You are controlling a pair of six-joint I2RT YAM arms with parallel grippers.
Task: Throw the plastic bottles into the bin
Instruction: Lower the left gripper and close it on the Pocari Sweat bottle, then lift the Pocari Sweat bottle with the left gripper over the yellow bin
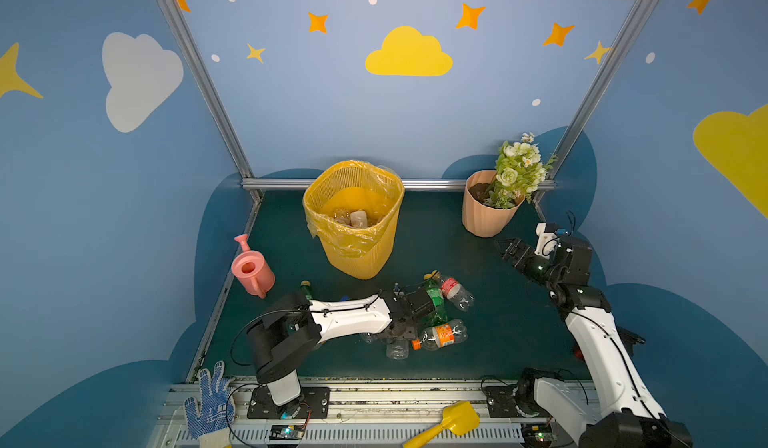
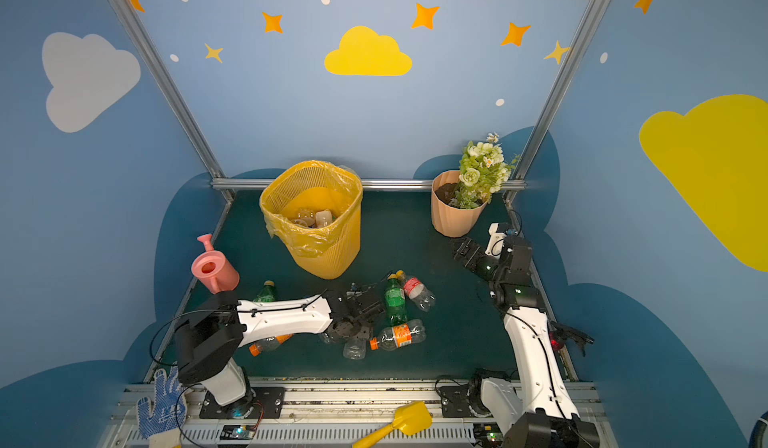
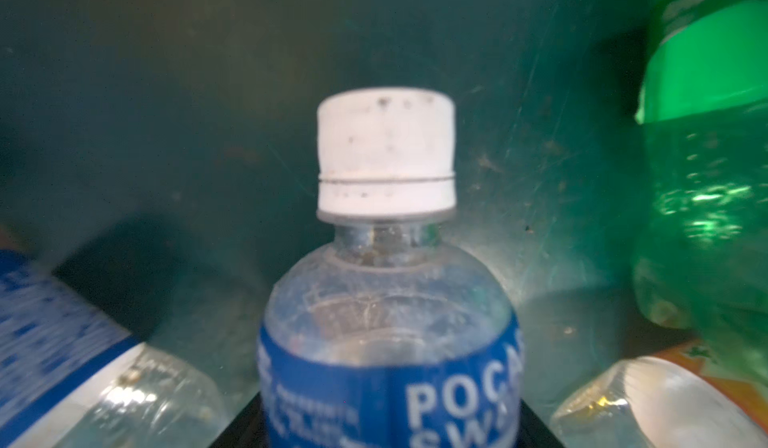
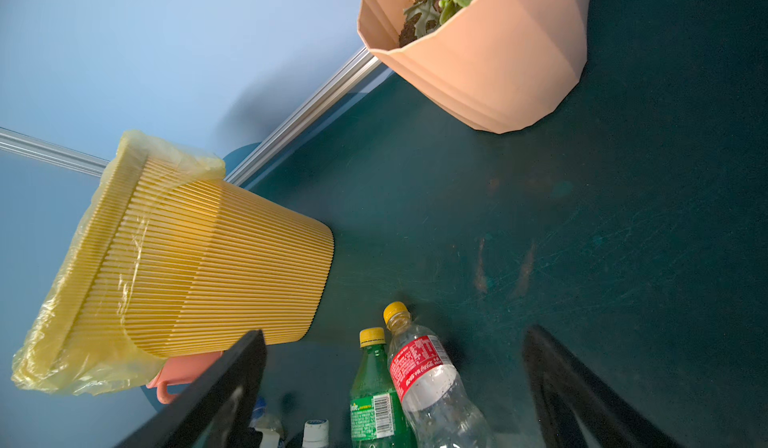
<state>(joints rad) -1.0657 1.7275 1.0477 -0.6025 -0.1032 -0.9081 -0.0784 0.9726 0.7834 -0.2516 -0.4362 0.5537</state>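
The yellow mesh bin (image 1: 361,259) (image 2: 328,255) (image 4: 208,267) stands at the back with a few bottles (image 1: 353,217) inside. On the mat in front lie a green bottle (image 1: 435,300) (image 4: 374,400), a red-labelled one (image 1: 455,292) (image 4: 428,379), an orange-labelled one (image 1: 442,336) and a clear one (image 1: 397,348). My left gripper (image 1: 397,331) (image 3: 388,425) is low among them. Its jaws sit against both sides of a blue-labelled, white-capped bottle (image 3: 386,342). My right gripper (image 1: 509,250) (image 4: 395,388) hangs open and empty near the flower pot.
A pink watering can (image 1: 251,269) stands at the left edge and a peach flower pot (image 1: 486,209) at the back right. Another green bottle (image 2: 266,292) and an orange-capped one (image 2: 268,344) lie by the left arm. A glove (image 1: 208,404) and yellow scoop (image 1: 453,421) rest on the front rail.
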